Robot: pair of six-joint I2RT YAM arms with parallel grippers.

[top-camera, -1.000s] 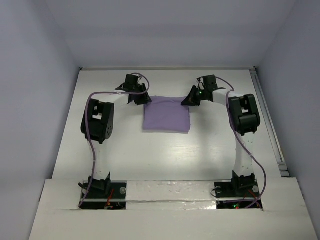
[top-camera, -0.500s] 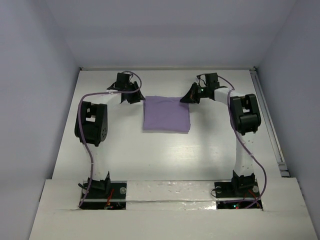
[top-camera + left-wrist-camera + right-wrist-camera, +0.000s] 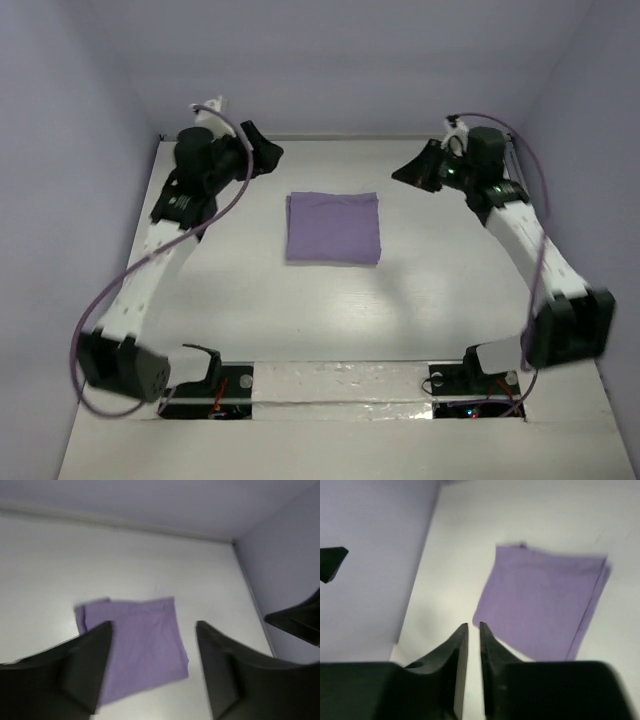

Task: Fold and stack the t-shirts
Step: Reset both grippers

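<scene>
"Where's the t-shirt [image 3: 333,228]?"

"Folded into a flat lavender rectangle. It's lying on the white bench [image 3: 300,310], toward the far side, with nothing touching it."

"And either side of it?"

"The left end effector [image 3: 153,626] is raised well clear of the cloth, fingers spread wide and empty. The right end effector [image 3: 474,625] is up too. Its fingers are almost together, just a thin slit between them and nothing in it."

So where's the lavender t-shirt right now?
In the top view the folded t-shirt lies flat on the table, centred left to right in its far half, between the left arm and right arm, touching neither.
</scene>
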